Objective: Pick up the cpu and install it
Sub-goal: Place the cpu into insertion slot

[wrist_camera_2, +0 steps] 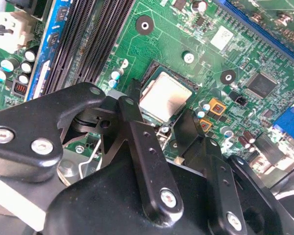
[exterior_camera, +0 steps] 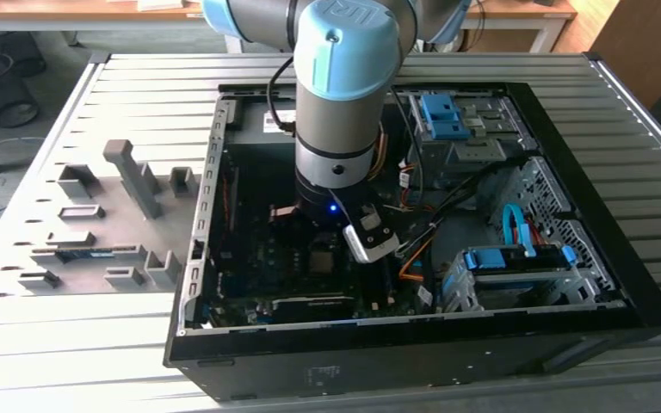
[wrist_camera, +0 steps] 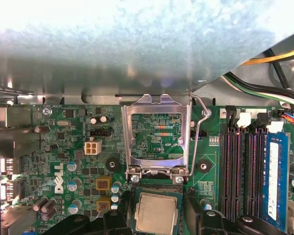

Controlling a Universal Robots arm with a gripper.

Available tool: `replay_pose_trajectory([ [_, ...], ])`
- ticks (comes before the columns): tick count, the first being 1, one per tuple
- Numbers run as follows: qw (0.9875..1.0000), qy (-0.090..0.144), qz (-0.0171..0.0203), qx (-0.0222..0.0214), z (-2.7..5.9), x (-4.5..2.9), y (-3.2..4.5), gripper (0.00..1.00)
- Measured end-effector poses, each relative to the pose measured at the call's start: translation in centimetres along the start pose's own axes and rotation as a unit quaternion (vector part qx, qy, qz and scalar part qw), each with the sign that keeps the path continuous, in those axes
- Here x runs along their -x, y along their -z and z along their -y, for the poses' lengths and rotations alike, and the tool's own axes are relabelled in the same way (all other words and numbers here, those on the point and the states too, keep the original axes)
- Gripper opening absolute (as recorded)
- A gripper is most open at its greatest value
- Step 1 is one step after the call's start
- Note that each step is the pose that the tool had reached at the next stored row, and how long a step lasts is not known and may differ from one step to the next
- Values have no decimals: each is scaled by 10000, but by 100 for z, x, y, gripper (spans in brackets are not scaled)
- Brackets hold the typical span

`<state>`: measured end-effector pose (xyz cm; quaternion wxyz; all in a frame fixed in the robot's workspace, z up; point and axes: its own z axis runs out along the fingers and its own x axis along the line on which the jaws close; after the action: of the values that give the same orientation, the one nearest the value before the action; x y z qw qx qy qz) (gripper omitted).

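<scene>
The cpu (wrist_camera_2: 166,96), a small square chip with a silver-grey top, lies flat in the dark socket on the green motherboard (wrist_camera_2: 245,54). It also shows in the first wrist view as the cpu (wrist_camera: 157,212), just below the raised metal load plate (wrist_camera: 157,134) and its lever. My gripper (wrist_camera_2: 159,104) hangs right over the socket, one black finger (wrist_camera_2: 133,88) on each side of the chip with a thin gap to its edges. It looks open. In the exterior view the arm's wrist (exterior_camera: 336,185) reaches down into the computer case over the cpu (exterior_camera: 323,259).
Long black memory slots (wrist_camera_2: 88,44) run beside the socket, one holding a blue module (wrist_camera: 276,176). Cables (exterior_camera: 446,211) and blue drive brackets (exterior_camera: 515,262) fill the case's right side in the exterior view. A grey parts fixture (exterior_camera: 101,224) lies outside the case at that view's left.
</scene>
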<state>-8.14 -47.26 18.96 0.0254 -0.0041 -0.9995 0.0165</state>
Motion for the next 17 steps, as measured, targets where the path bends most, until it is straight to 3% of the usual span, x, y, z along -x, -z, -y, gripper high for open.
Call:
replay_pose_trajectory([
  [2, 10000, 0, 0, 0, 0, 0, 0, 55],
  [3, 10000, 0, 1, -1, 0, 1, 1, 47],
  [5, 10000, 1, 0, -1, 0, 1, 1, 45],
  [17, 10000, 1, 0, 0, 0, 0, 0, 45],
])
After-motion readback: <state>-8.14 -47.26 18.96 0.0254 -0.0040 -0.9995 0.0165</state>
